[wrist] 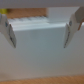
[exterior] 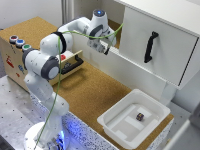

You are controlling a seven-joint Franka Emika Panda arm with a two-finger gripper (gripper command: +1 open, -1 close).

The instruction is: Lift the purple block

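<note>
Arm: white Panda (exterior: 47,62), base sitting near the bottom left of the exterior view, reaching up and over toward the far side of the cork table (exterior: 92,92).

Gripper: gripper (exterior: 104,48) is up in the air next to the white cabinet (exterior: 150,40), well away from the block. In the wrist view the gripper (wrist: 38,31) has both fingers (wrist: 10,35) spread wide with nothing between them, so it's apart and holding nothing.

Block: tiny dark block (exterior: 140,116), pretty much blackish-maroon, lying on the floor of the white tray, toward the tray's right side in the exterior view. Nothing touching it. Can't spot it in the wrist view at all, that one's mostly blurry pale surface.

Tray: shallow white tray (exterior: 112,125) at the near right end of the table, block is the only thing in it that I can see.

Cabinet: white, with a black handle (exterior: 150,46) on the front, far right of the scene.

Box: wooden box (exterior: 12,62) on the left with coloured buttons (exterior: 19,42) on top, partly hidden behind the arm.

Cable: green cable (exterior: 56,95) running up along the arm.
</note>
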